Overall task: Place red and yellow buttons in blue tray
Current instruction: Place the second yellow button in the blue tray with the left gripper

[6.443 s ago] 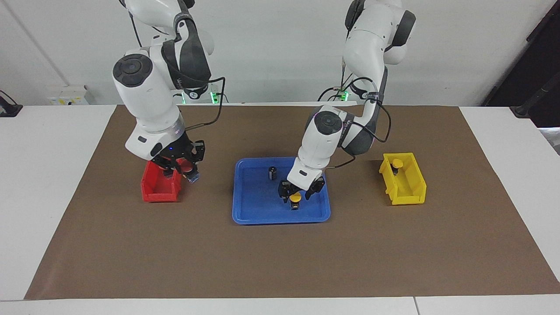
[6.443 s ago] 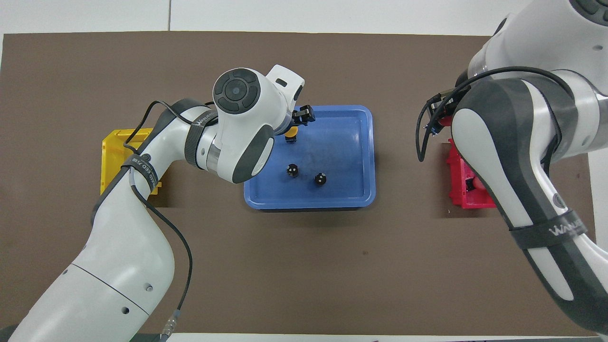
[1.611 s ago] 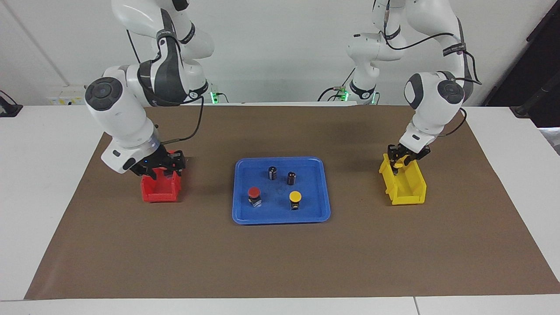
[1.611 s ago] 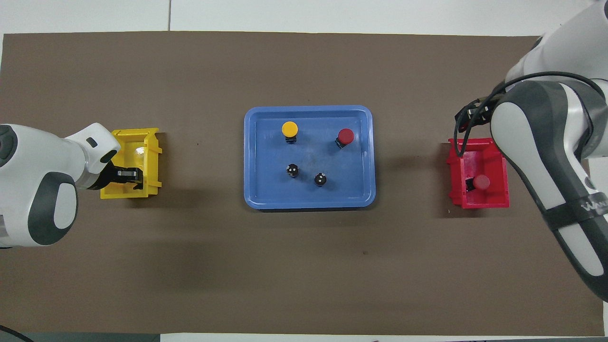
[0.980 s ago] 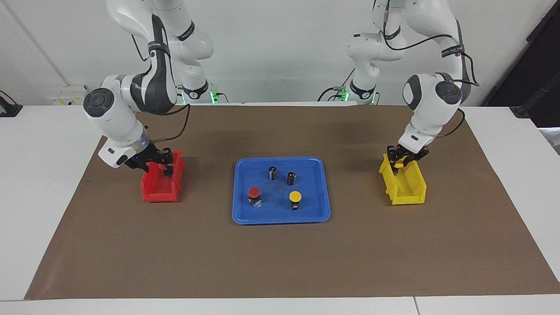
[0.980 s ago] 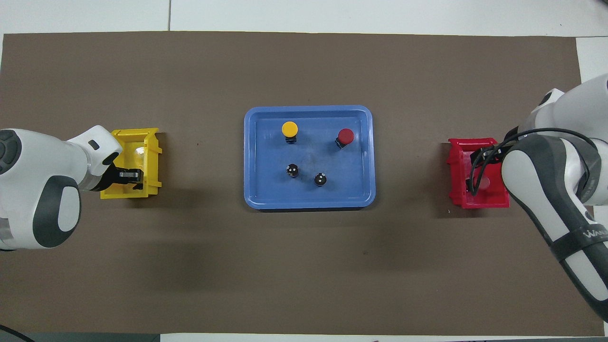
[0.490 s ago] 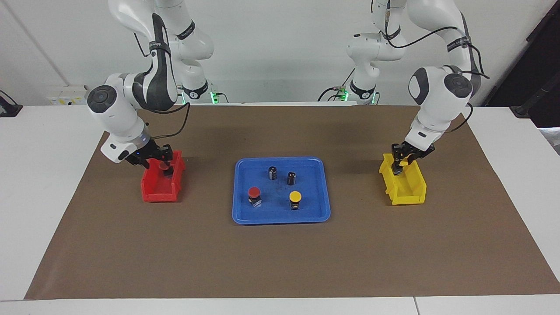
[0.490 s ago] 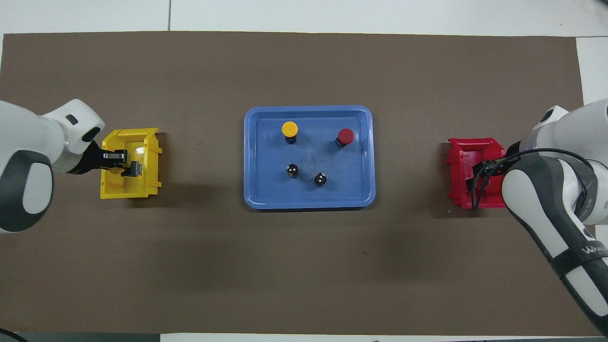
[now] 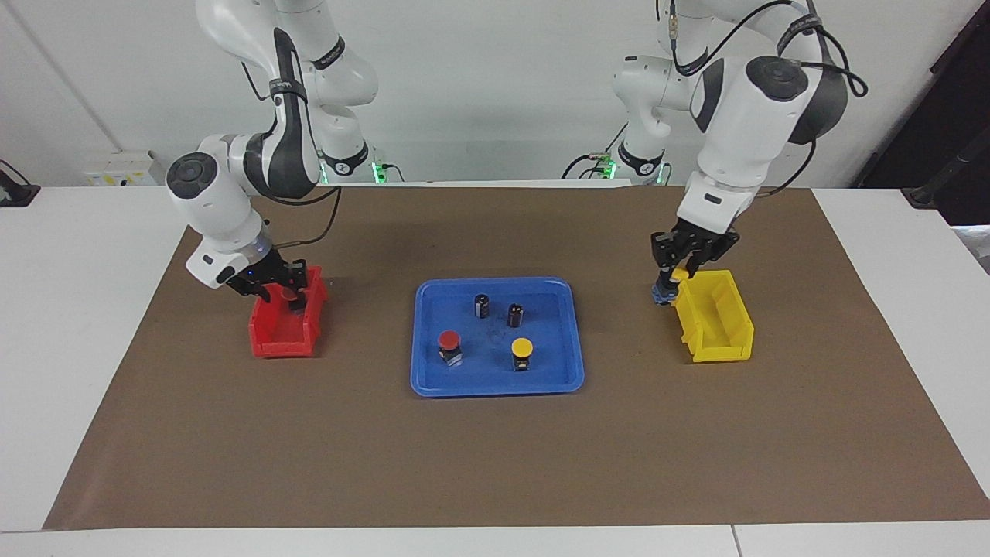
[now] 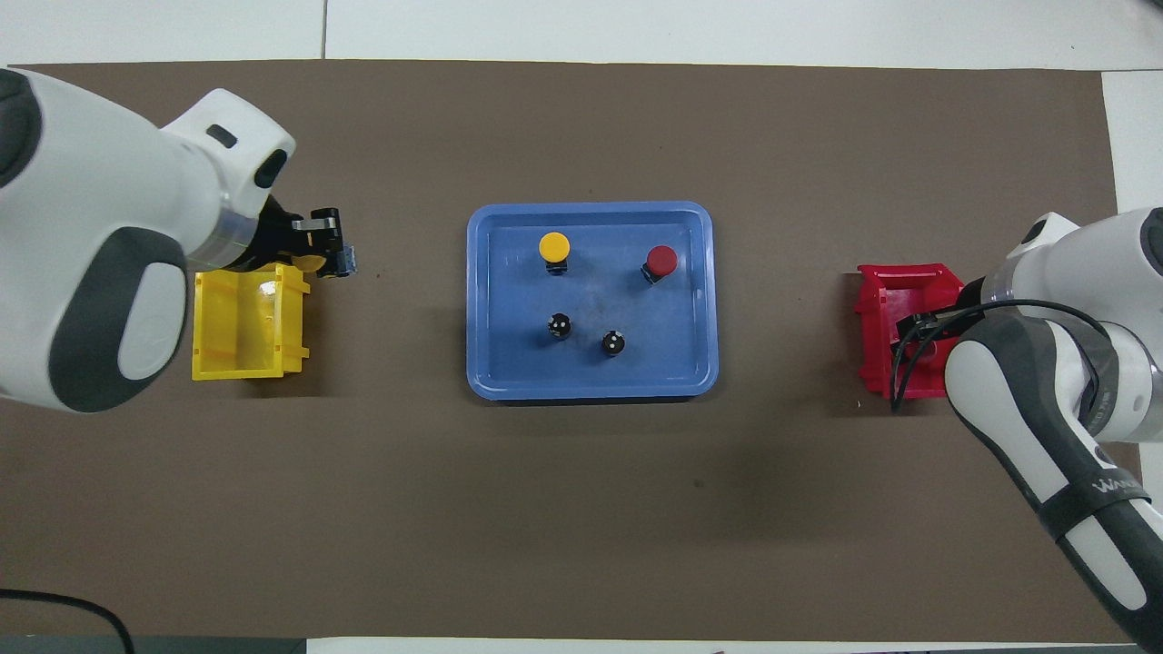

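Having lifted clear of the yellow bin [image 9: 715,325] since half a second back, now hanging over the brown mat [image 9: 495,464] on the desk, just beside that bin's corner on the tray's side: pinching the held yellow button [image 9: 674,280] with the left fingers [image 9: 670,272], closed tight on it. Carrying it tilted, long axis slanting, cap up and toward the bin, dark base pointing down toward the blue tray [image 9: 495,389]. Still reaching down into the red bin [image 9: 271,340] with the right fingers [image 9: 280,288], standing about the binned red button [image 9: 290,295]; whether gripping it or merely near it, cannot tell. Sitting unchanged in the tray, upright with caps up: the tray red button [image 9: 449,340] and the tray yellow button [image 9: 522,348], with two dark cylinders [image 9: 481,305] standing nearer to the robots.
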Action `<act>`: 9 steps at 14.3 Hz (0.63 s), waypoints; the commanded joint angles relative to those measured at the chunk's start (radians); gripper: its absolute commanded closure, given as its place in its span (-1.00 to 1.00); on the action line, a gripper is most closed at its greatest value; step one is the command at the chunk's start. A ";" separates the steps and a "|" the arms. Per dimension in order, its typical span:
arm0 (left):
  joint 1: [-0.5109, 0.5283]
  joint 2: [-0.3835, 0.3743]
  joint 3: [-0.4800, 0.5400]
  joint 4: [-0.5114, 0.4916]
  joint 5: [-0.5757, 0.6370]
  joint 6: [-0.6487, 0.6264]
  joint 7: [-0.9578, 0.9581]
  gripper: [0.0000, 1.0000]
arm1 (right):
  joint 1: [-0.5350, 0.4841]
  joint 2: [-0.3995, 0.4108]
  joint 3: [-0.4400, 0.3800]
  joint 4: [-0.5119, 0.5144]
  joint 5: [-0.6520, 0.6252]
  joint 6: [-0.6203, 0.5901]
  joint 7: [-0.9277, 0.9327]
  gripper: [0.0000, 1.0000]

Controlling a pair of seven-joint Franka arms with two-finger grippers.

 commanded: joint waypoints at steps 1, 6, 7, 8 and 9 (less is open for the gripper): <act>-0.057 0.131 0.014 0.139 0.003 -0.012 -0.031 0.97 | -0.009 -0.033 0.007 -0.051 0.000 0.041 -0.027 -0.26; -0.133 0.294 0.014 0.242 0.005 -0.001 -0.056 0.97 | -0.007 -0.033 0.007 -0.063 0.000 0.061 -0.025 -0.21; -0.154 0.327 0.014 0.277 0.005 -0.001 -0.092 0.97 | -0.007 -0.039 0.007 -0.071 0.000 0.061 -0.027 -0.21; -0.179 0.375 0.016 0.332 0.006 -0.012 -0.121 0.97 | -0.007 -0.040 0.007 -0.072 0.000 0.061 -0.030 -0.21; -0.183 0.410 0.016 0.372 0.005 -0.018 -0.130 0.97 | -0.007 -0.040 0.007 -0.074 0.001 0.059 -0.034 -0.21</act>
